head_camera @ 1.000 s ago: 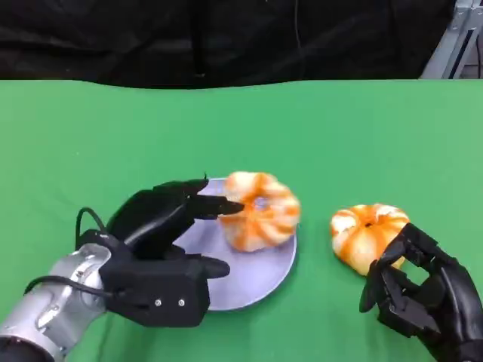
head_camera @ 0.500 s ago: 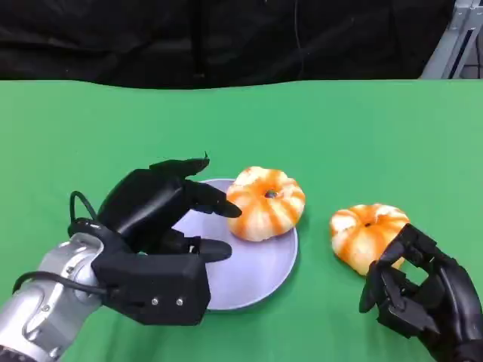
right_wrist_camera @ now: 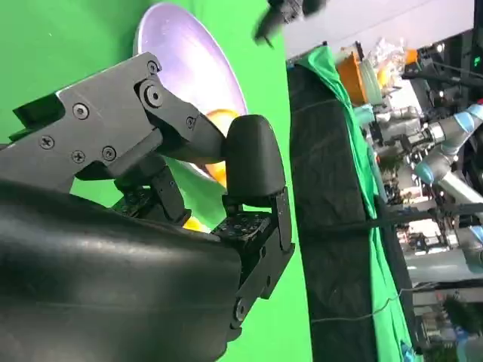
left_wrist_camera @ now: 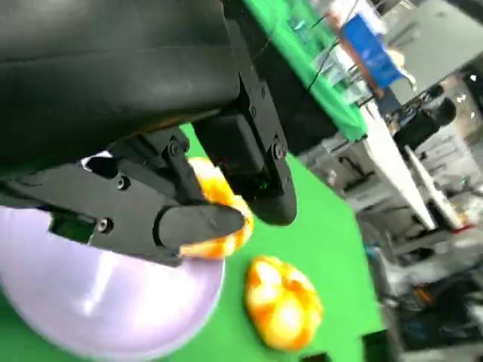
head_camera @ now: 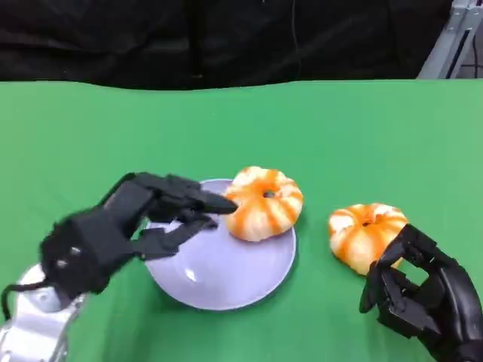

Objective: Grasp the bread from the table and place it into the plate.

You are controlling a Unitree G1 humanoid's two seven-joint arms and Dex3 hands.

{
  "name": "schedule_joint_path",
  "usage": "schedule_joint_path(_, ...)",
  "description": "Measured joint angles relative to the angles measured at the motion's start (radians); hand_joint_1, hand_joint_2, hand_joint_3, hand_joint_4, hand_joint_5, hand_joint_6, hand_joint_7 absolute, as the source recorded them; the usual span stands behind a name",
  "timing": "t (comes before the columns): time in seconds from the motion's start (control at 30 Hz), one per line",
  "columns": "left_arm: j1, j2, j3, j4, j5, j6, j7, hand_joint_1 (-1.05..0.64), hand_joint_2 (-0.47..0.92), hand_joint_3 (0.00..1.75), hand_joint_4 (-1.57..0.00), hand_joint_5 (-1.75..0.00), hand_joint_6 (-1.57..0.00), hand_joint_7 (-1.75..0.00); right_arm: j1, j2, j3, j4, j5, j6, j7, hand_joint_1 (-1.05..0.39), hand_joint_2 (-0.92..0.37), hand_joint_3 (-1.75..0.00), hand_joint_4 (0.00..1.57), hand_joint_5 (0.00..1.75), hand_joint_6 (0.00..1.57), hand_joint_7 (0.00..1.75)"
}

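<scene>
1. A lavender plate [head_camera: 226, 279] on the green desk [head_camera: 362, 143] holds one bread roll [head_camera: 264, 202] at its far right edge.
2. A second roll [head_camera: 362, 234] lies on the desk, right of the plate.
3. The left hand [head_camera: 128, 226] has its fingers [head_camera: 200, 202] half spread and closing, just beside the plated roll.
4. The right hand [head_camera: 423, 294], curled and empty, sits near the second roll.

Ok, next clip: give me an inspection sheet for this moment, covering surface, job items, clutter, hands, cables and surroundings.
Surface: green table, flat and evenly covered.
Job's things: one bread sits on the far right part of the lavender plate; second bread lies on the cloth to the plate's right.
Clutter: nothing seen.
Hands: left hand over the plate's left side, fingers half spread and closing, tips beside the plated bread, holding nothing; right hand just near of the second bread, fingers curled, holding nothing.
Cables: black cable at the left wrist.
Surroundings: black backdrop behind the table; blurred lab equipment in wrist views.
</scene>
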Motion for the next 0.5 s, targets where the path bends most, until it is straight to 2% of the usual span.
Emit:
schedule_joint_path(0.03,0.018,-0.001,0.016,-0.021,-0.048,0.029,-0.03,0.06,0.62,1.21,-0.83,-1.67,-0.88,-1.33,0.0,0.0,0.001,-0.001,0.0,0.001,0.0,-0.14,-0.59,-1.09,0.84,1.75,0.63,1.68)
schedule_joint_path(0.1,0.055,0.0,0.051,-0.057,-0.148,0.093,-0.095,0.06,0.63,1.22,-0.85,-1.73,-0.77,-1.63,0.0,-0.001,0.001,-0.001,0.0,0.002,0.0,-0.14,-0.59,-1.09,0.85,1.75,0.63,1.69)
schedule_joint_path(0.2,0.107,0.005,0.086,-0.109,-0.244,0.189,-0.162,0.08,0.63,1.22,-0.87,-1.74,-0.74,-1.73,0.0,-0.003,0.0,-0.001,-0.003,0.002,0.0,-0.14,-0.59,-1.09,0.85,1.75,0.63,1.7)
schedule_joint_path(0.3,0.149,0.015,0.115,-0.145,-0.296,0.258,-0.206,0.1,0.63,1.24,-0.88,-1.75,-0.74,-1.74,0.0,-0.003,0.0,-0.002,-0.005,0.002,-0.001,-0.15,-0.6,-1.08,0.85,1.75,0.63,1.7)
schedule_joint_path(0.5,0.208,0.019,0.157,-0.138,-0.316,0.275,-0.28,0.09,0.69,1.15,-0.9,-1.75,-0.75,-1.75,0.001,-0.003,0.001,-0.017,-0.005,0.008,-0.007,-0.14,-0.6,-1.09,0.84,1.75,0.62,1.69)
